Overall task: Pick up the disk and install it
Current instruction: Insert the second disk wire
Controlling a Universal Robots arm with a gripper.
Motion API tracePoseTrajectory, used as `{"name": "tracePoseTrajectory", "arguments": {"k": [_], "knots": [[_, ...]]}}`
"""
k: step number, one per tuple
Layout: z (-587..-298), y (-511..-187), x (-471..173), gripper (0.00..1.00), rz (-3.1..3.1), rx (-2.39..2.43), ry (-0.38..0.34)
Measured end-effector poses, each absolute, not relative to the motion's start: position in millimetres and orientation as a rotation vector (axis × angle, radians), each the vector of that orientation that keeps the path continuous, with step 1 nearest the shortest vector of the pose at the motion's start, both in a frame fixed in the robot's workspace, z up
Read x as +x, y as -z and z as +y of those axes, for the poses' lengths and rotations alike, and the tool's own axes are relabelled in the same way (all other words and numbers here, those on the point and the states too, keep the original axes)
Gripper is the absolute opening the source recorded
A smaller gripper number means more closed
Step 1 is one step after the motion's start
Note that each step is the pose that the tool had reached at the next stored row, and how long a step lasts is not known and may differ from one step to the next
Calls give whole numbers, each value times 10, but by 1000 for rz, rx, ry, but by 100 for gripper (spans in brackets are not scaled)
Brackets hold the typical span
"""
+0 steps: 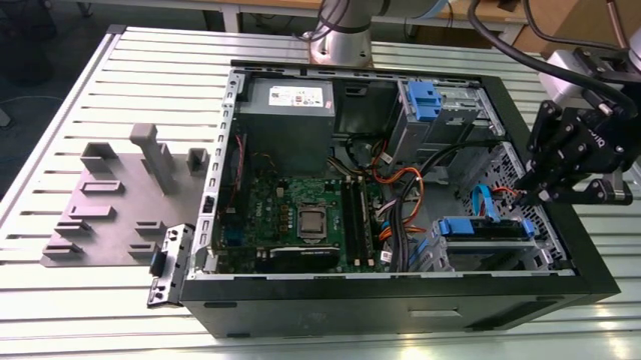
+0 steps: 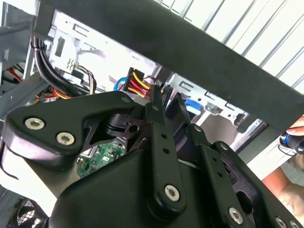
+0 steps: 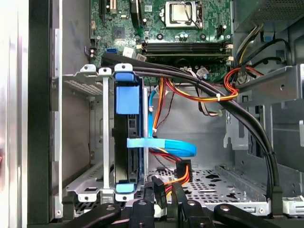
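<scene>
The disk (image 3: 128,142) stands on edge in the grey metal cage (image 3: 90,137) at the case's front corner, its blue carrier showing at both ends. In the exterior view the disk (image 1: 483,227) sits in that cage at the case's lower right. My gripper (image 1: 538,196) hangs over the case's right wall, just above and to the right of the disk. Its black fingers (image 3: 159,190) stand close together with nothing between them and are apart from the disk. From behind, in the second wrist view, the gripper (image 2: 166,102) points into the case.
The open black computer case (image 1: 401,300) lies on a slatted white table (image 1: 100,300). Inside are the motherboard (image 1: 300,214), a grey power supply (image 1: 290,105), a second cage with a blue latch (image 1: 425,101), and cable bundles (image 3: 209,95). A grey fixture plate (image 1: 110,202) lies to the left. A person's hand (image 2: 297,130) is beside the case.
</scene>
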State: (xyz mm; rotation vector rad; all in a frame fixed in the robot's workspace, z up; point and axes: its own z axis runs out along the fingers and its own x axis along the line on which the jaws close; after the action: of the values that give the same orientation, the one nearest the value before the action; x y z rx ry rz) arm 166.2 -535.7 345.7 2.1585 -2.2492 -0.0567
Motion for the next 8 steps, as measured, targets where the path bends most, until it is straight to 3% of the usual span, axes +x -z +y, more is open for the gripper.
{"name": "tracePoseTrajectory", "arguments": {"k": [8], "knots": [[-5356,-3438,1668,29,-2247,2156,60]]}}
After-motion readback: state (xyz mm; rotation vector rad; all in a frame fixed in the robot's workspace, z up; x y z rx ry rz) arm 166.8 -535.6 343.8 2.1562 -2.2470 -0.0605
